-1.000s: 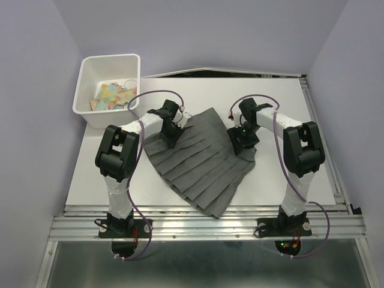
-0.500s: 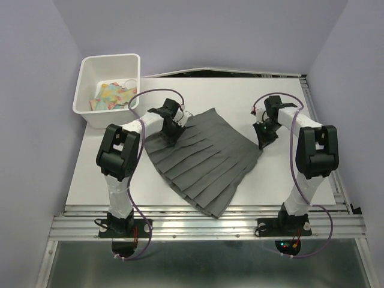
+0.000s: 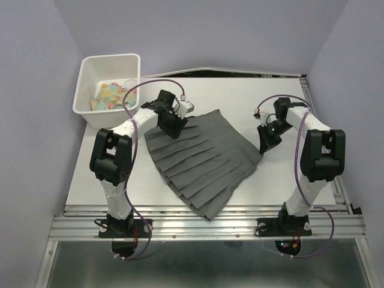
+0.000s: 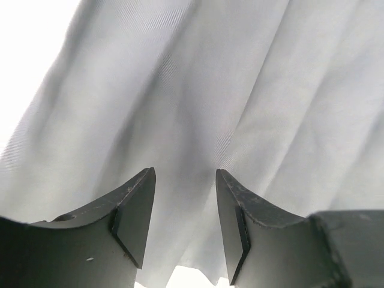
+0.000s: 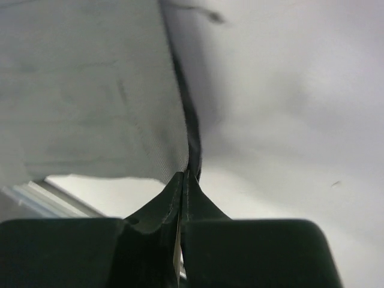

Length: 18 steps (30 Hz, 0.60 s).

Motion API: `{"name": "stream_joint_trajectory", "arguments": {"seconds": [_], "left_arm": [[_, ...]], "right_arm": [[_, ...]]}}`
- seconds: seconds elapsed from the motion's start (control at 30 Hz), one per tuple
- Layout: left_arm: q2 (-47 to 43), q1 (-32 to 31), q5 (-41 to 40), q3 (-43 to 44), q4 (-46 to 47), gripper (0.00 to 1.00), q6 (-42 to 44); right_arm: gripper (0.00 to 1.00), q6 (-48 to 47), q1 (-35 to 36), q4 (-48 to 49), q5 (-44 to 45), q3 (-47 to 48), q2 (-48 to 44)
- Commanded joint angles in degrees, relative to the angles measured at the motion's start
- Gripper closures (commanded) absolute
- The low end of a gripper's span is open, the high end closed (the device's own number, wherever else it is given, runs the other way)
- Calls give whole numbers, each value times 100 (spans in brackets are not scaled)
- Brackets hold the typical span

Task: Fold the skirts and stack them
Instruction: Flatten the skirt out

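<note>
Watching from beside the table (image 3: 288, 96), I saw the skirt (image 3: 201, 159) lying spread flat across the middle of it. Its narrow waist pointed to the far right corner and its wide hem ran down the left side toward the near edge.

The right gripper (image 3: 264, 146) was pinched tight on the waist's right-hand corner, with only a thin edge of cloth caught between its tips (image 5: 185, 180). The left gripper (image 3: 171, 126) hung over the skirt's far left part with its fingers (image 4: 135, 210) parted to a middling gap and nothing between them.

My worry was that thin pinch. A sharp pull would likely slip the soft cloth free, or lift one pleat layer and leave the rest behind. With the hem not gripped, a lift from the right side alone would probably drag the whole skirt toward the right edge and bunch the pleats instead of folding them. If the left gripper closed where it hung, it might catch only a ridge of cloth.

I counted one skirt, two arms and two grippers. One white bin (image 3: 90, 78) sat at the far left corner, holding some colourful scraps (image 3: 111, 94) too jumbled to count.
</note>
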Motion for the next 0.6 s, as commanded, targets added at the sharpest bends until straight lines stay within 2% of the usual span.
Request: {"name": "stream_joint_trajectory", "arguments": {"seconds": [0.0,0.07,0.2,0.4,0.57], "left_arm": [[-419,88,534,589,-144,43,189],[-357,105,789,669,-259,43,207],[-182,97,948,652,-409,43,154],[29,88,843,414,-347,43,49],[416,-17,826,528,-321,43,5]], "right_arm": [[93,-945,-1,-1522,-1161,180,-282],[87,-666,-1,-1404,-1180,267,-185],[68,-164,-1,-369,-1346,584,-158],[68,75,271,65,-1725,1208,526],[70,48,491,460,-1559,639,616]]}}
